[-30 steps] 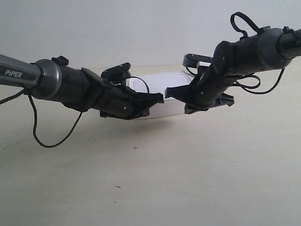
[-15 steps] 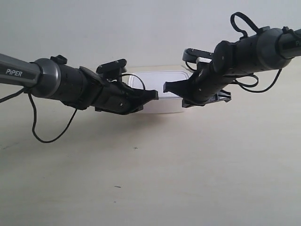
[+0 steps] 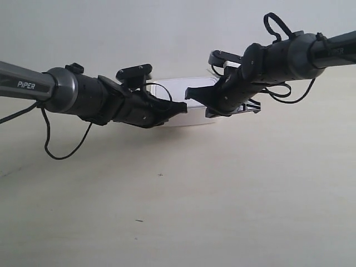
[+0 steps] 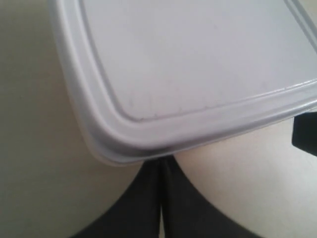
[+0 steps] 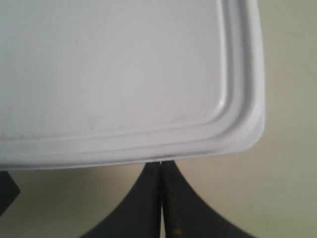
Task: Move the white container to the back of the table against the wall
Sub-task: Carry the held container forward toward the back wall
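The white container (image 3: 192,115) sits on the table (image 3: 233,200) far back, close to the wall (image 3: 139,33); whether it touches the wall I cannot tell. Its rimmed lid fills the left wrist view (image 4: 198,59) and the right wrist view (image 5: 114,64). My left gripper (image 4: 161,161) is shut, tips pressed against the near rim by a rounded corner. The right gripper (image 5: 162,163) is shut too, tips against the near rim close to the other corner. In the exterior view both arms' tips (image 3: 183,107) (image 3: 190,93) are apart in front of the container.
A black cable (image 3: 61,150) loops down from the arm at the exterior view's left. More cable (image 3: 289,92) hangs by the arm at the exterior view's right. A tiny dark speck (image 3: 160,175) marks the table nearer the front.
Both arms have moved toward the wall with shut grippers against the container, and the container has slid back with them.
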